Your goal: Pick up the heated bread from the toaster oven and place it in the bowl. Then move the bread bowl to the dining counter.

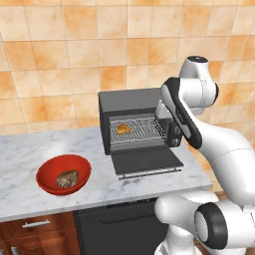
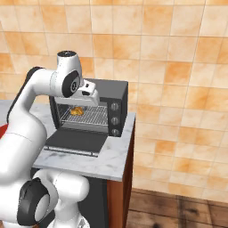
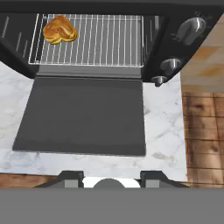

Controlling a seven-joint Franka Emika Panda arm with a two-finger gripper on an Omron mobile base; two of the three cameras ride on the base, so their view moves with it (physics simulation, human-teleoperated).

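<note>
The heated bread [image 1: 123,128] [image 2: 77,111] [image 3: 59,29], a golden-orange lump, lies on the wire rack at the back left inside the toaster oven [image 1: 129,102] [image 2: 116,94] [image 3: 175,39]. The oven's door [image 1: 147,162] [image 3: 83,116] is dropped flat onto the worktop. My gripper [image 1: 172,133] [image 2: 91,97] [image 3: 111,177] hovers above and in front of the open oven, toward its right side. Its fingers stand apart with nothing between them, well short of the bread. The red bowl [image 1: 63,157] sits on the worktop left of the oven. The dining counter is out of view.
A darker grey-brown bread lump [image 1: 67,178] lies in the bowl. The marble worktop [image 1: 30,149] [image 3: 164,131] ends just right of the oven, with wooden floor [image 3: 203,131] beyond. A tiled wall stands behind. A black appliance front [image 1: 117,224] sits under the worktop.
</note>
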